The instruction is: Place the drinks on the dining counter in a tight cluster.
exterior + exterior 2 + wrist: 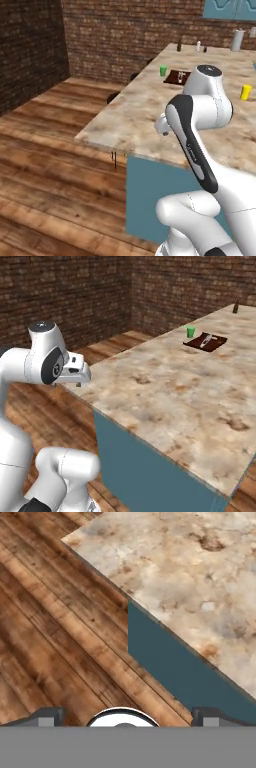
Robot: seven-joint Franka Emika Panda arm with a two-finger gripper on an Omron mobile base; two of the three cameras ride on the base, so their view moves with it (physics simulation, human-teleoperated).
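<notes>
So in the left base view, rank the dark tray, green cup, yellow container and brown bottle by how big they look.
1. Dark tray, clearly the widest.
2. Yellow container, then green cup, which looks clearly smaller.
3. Brown bottle looks slimmest, but it stands farthest back on the dining counter, so distance may account for that.

beige brown-blotched dining counter (135, 115), green cup (163, 71)

The dining counter (135, 117) has a matt top of beige stone with brown marbled blotches, and its base is a flat, smooth teal panel (170, 667). The floor (45, 165) is dark wood planking with visible grain and a slight sheen. The walls (75, 291) are rough brown brick. The arm (200, 130) is glossy white plastic with dark joints.
</notes>
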